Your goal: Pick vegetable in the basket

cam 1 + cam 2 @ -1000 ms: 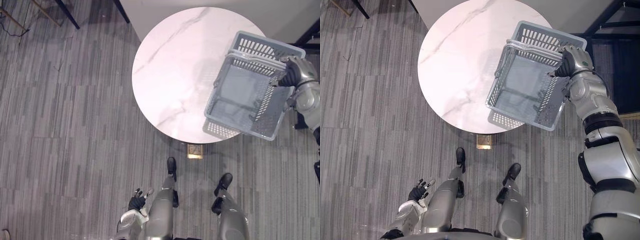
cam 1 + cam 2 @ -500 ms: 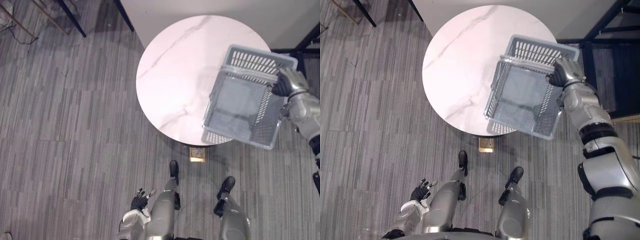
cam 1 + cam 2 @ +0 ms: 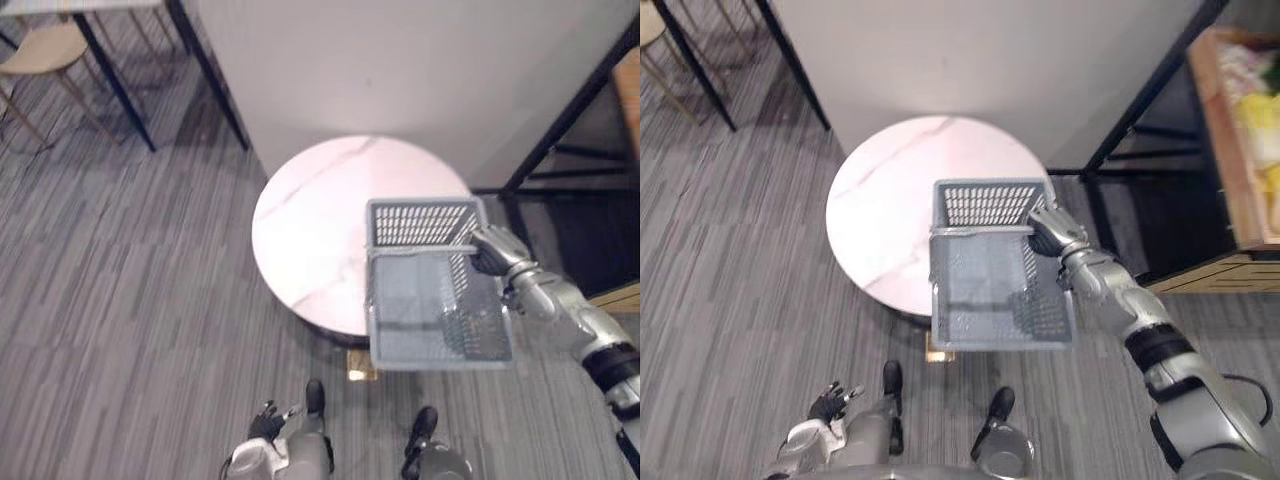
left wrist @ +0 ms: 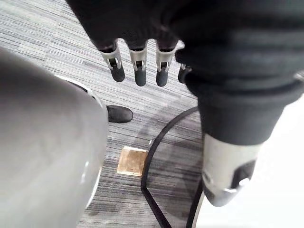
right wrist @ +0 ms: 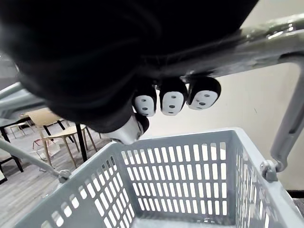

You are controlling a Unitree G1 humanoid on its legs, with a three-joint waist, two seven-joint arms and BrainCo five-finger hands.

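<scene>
Marble table (image 3: 310, 240), bare-floored grey basket (image 3: 420, 222) above its edge, right robot hand (image 3: 492, 250) curled round handle (image 5: 270, 28), left robot hand (image 3: 267, 418) relaxed

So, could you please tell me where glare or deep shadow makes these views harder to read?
Left eye view: even light, the table top is pale but its veins read, with dark shadow under its near edge. Right wrist view: the right hand is near black against the bright wall, fingers curled on the basket handle. Left wrist view: one corner beside the left hand washes out white.
</scene>
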